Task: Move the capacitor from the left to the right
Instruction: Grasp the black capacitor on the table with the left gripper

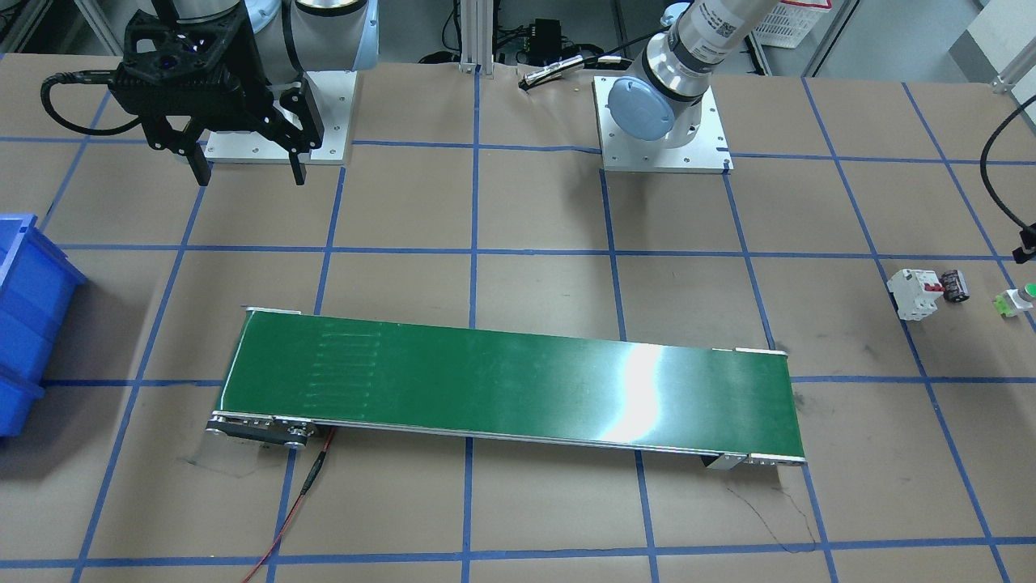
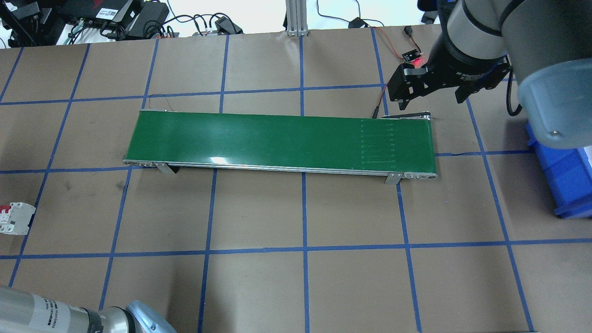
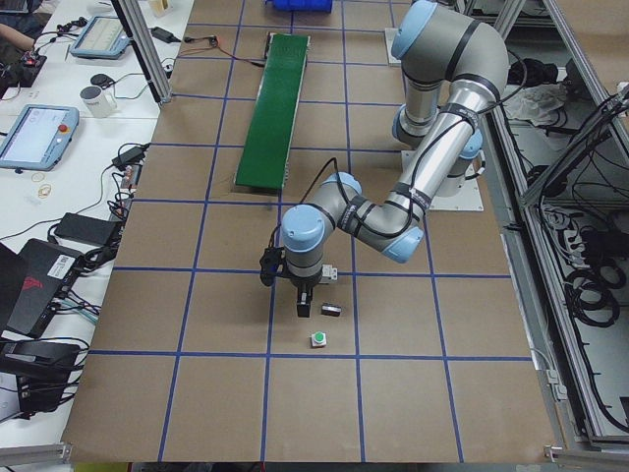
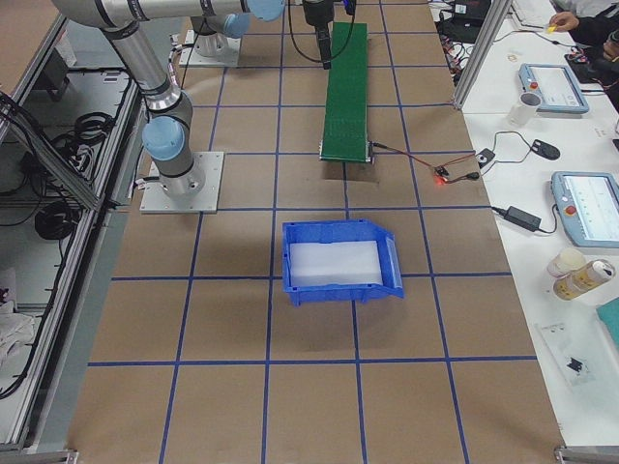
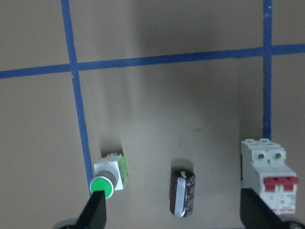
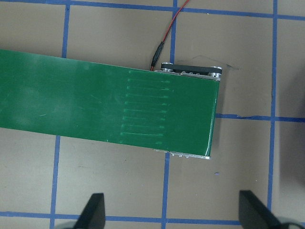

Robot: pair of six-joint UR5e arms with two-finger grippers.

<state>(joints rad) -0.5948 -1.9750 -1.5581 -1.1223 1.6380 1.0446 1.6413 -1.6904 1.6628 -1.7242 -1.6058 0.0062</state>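
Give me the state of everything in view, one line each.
capacitor, lying on its side on the table, not gripped.
left claw, open, hovering over the capacitor.
right claw, open, empty, above the table by the belt's end.
conveyor belt, nothing on it.
circuit breaker, lying flat, untouched.
push button, loose on the table, untouched.
blue bin, no parts seen inside.

Lighting even, from overhead; shadows soft. Strong white glare band on belt [image 1: 643, 389] in front view. Left wrist view dim, broad shadow across table [image 5: 157, 95], focus slightly soft.
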